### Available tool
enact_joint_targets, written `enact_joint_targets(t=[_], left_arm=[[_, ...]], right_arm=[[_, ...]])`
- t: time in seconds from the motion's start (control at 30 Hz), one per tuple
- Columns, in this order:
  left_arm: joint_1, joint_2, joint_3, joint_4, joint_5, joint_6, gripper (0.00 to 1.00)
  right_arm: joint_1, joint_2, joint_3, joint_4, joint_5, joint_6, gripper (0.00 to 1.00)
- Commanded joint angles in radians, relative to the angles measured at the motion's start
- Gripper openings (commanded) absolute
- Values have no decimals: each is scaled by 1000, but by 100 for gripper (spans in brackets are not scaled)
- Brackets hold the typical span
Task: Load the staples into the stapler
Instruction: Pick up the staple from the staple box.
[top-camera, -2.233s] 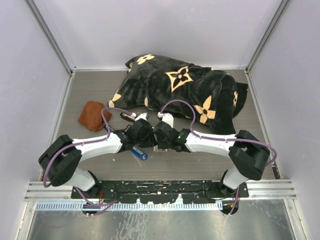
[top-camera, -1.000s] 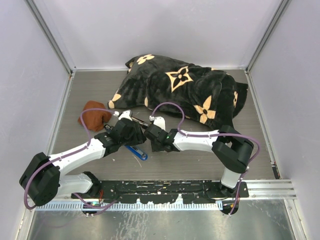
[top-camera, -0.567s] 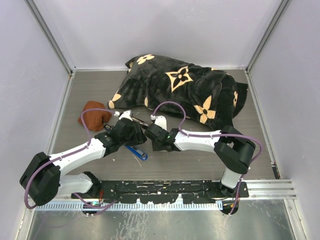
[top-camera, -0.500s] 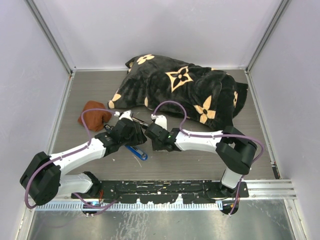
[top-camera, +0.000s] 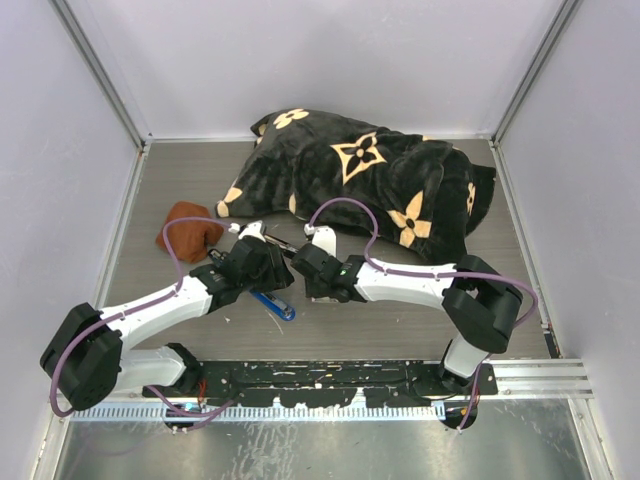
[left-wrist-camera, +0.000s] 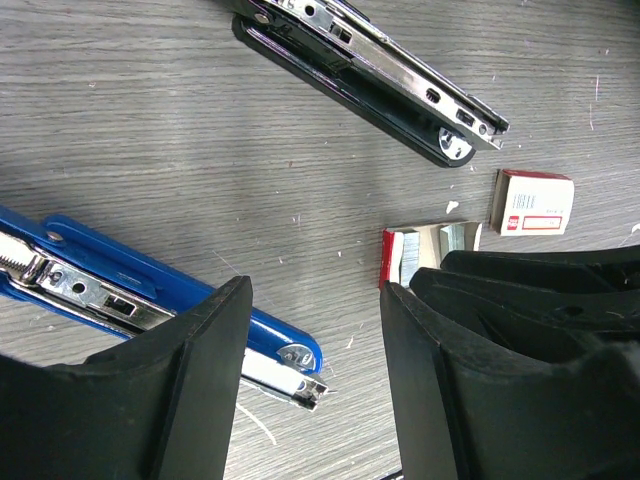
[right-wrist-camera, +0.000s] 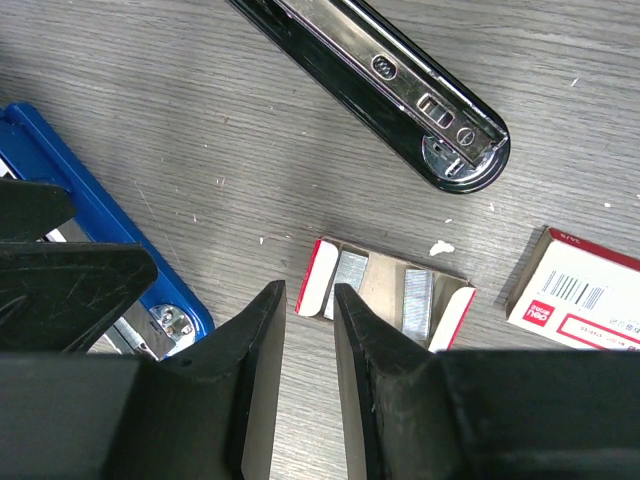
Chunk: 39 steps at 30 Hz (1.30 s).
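Observation:
The staples show in the right wrist view as an open cardboard tray (right-wrist-camera: 385, 290) with red ends and two grey staple strips. Its white sleeve with a red label (right-wrist-camera: 575, 300) lies to the right. My right gripper (right-wrist-camera: 308, 295) hovers just in front of the tray's left end, jaws a narrow gap apart and empty. The black stapler (right-wrist-camera: 400, 85) lies open beyond the tray. The blue stapler (left-wrist-camera: 150, 300) lies open under my left gripper (left-wrist-camera: 315, 300), which is open and empty. In the top view the two grippers, left (top-camera: 262, 262) and right (top-camera: 308, 272), sit close together.
A black blanket with tan flower marks (top-camera: 370, 180) is heaped at the back. A brown cloth (top-camera: 188, 228) lies at the left. White walls and metal rails close in the table. Small white scraps dot the wood near the tray.
Since 2.2 s ago both grippers have moved left and a little farther out. In the last second the right elbow has swung right; the left arm has hardly moved.

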Motion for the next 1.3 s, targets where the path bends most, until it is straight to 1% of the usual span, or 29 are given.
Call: enact_joint_targets(t=[0.0,0.63,1.27], left_arm=[[4,-14,-1,35,1,8,56],[3,-21,-1,29,-3,7,56],[3,-44,-6,20,-13,7,57]], right_arm=[[2,10,-4,16,27,24,32],[-5,59,-25,37,3,28,32],[-8,120,-27,17,29,35,32]])
